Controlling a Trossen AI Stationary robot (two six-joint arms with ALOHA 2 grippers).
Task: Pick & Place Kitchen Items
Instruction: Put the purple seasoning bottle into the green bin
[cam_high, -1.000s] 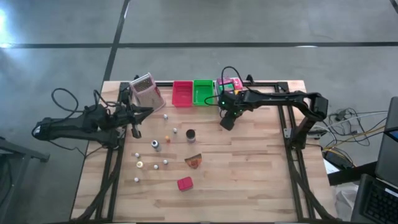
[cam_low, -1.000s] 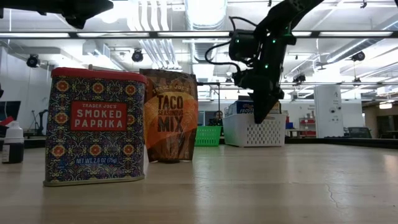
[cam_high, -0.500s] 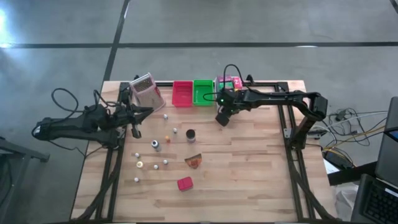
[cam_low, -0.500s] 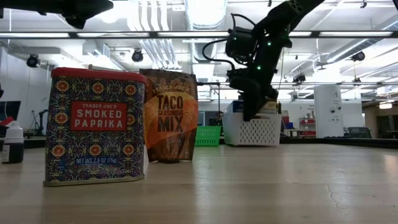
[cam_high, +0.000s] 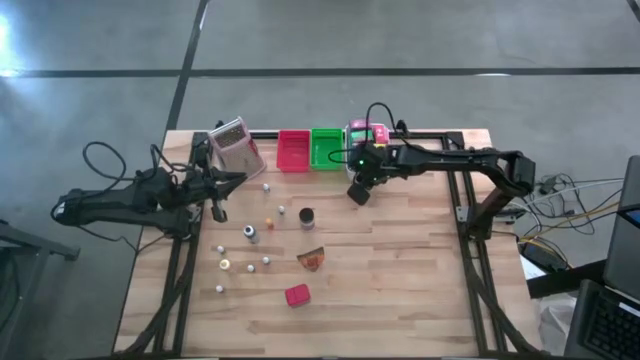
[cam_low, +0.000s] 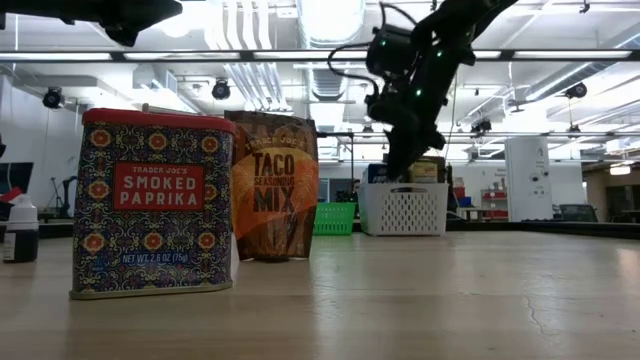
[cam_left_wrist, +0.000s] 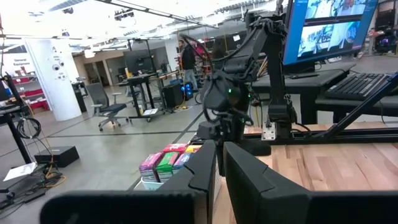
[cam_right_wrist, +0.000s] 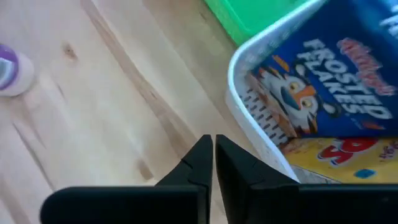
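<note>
Both fingers of the right gripper (cam_right_wrist: 212, 163) are pressed together on nothing, hanging just in front of the white tray (cam_right_wrist: 249, 134), on the side toward the loose items. The next pick, as I judge it, wants the fingers spread before coming down, and the nearest candidate is the dark jar (cam_high: 306, 216), out on the open table from the white tray. Descend straight over it so the small bottles (cam_high: 281, 211) beside it are not knocked.

That white tray holds a blue cereal box (cam_right_wrist: 323, 93) and a yellow packet (cam_right_wrist: 348, 155). Next along from it sit the green tray (cam_high: 325, 149), then the red tray (cam_high: 292, 151); both are empty.

Far across from the white tray waits the left gripper (cam_high: 218, 211), fingers nearly together and empty.
</note>
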